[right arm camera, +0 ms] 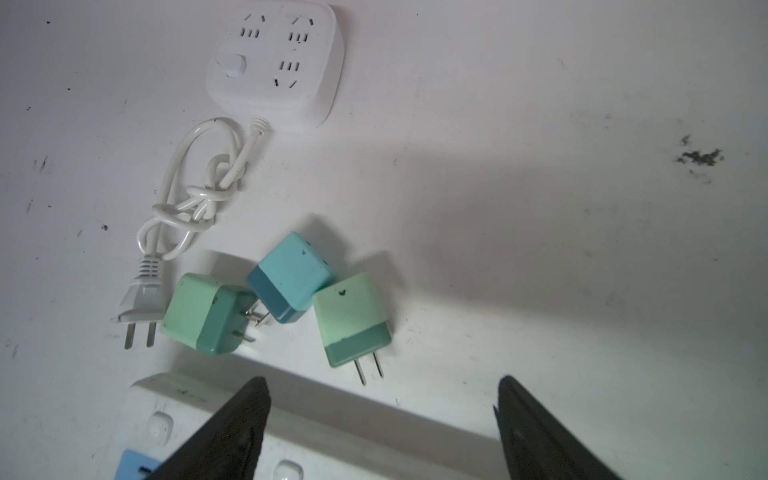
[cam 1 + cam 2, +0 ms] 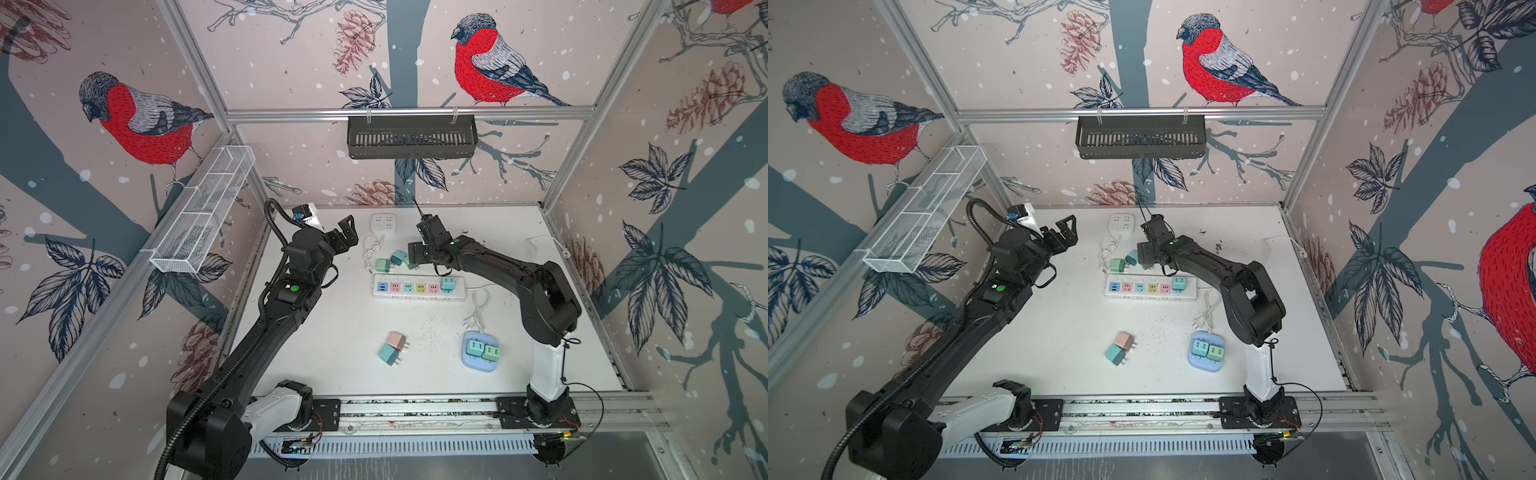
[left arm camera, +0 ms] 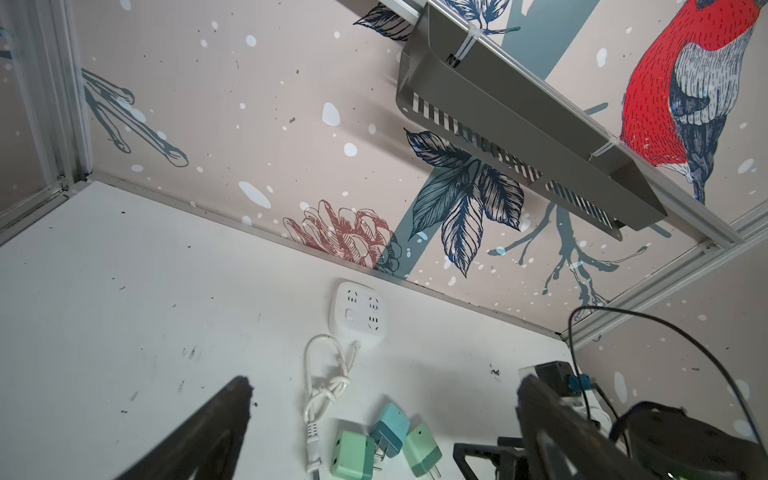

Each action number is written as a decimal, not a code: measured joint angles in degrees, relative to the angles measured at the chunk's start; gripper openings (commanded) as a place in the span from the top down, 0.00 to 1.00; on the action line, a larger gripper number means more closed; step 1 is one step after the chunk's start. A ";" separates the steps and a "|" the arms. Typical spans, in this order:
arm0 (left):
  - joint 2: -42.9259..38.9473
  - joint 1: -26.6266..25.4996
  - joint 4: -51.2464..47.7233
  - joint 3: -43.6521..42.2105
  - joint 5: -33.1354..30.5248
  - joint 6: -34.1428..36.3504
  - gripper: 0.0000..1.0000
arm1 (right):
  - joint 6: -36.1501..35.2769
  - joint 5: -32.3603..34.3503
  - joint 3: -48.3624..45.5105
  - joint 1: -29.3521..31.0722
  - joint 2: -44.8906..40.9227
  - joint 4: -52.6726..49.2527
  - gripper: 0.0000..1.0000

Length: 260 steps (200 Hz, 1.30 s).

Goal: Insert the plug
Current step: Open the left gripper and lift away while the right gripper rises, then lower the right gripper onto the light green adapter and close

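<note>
left hand (image 2: 352,232): raised over the left rear of the desk (image 2: 332,332), jaws wide apart, nothing in them; well apart from the plugs.
socket cube (image 1: 274,62): white, square, rounded corners, flat at the rear. Its white cord (image 1: 195,195) is knotted, and the two-pin end lies just beside the green plug.
green plug (image 1: 203,313): leftmost of three, mint body, darker teal base, on its side, prongs toward the blue one.
blue plug (image 1: 291,276): middle, light blue over a dark blue base, close against both neighbours.
mint plug (image 1: 351,320): rightmost. Pale green block, darker green band at the prong end, two flat metal prongs, small dark mark on the top face. Lies flat on the desk, prongs pointing at the right hand.
right hand (image 1: 380,382): fingers spread, empty. Mint plug sits just ahead of the gap. In the wrist view the prong tips reach the fingertip line, with no contact visible.
power strip (image 2: 415,296): long, white, row of coloured sockets, under the right hand, just beside the plug cluster.
teal plug (image 2: 447,284): seated in the strip's right-end socket.
blue base (image 2: 473,365): front right, two plugs on it.
</note>
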 measured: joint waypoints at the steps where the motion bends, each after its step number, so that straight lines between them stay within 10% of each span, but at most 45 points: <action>1: -0.02 0.00 -0.02 -0.02 0.07 -0.02 0.01 | -0.11 -0.04 0.22 0.00 0.20 -0.09 0.16; 75: 1.18 0.00 0.37 -0.20 2.82 -0.85 0.01 | -3.30 -5.03 16.63 0.13 15.80 -9.09 0.29; 260: -0.15 0.00 1.27 -0.50 3.89 -0.44 0.01 | -4.70 -4.70 16.61 -0.26 18.14 -9.22 0.69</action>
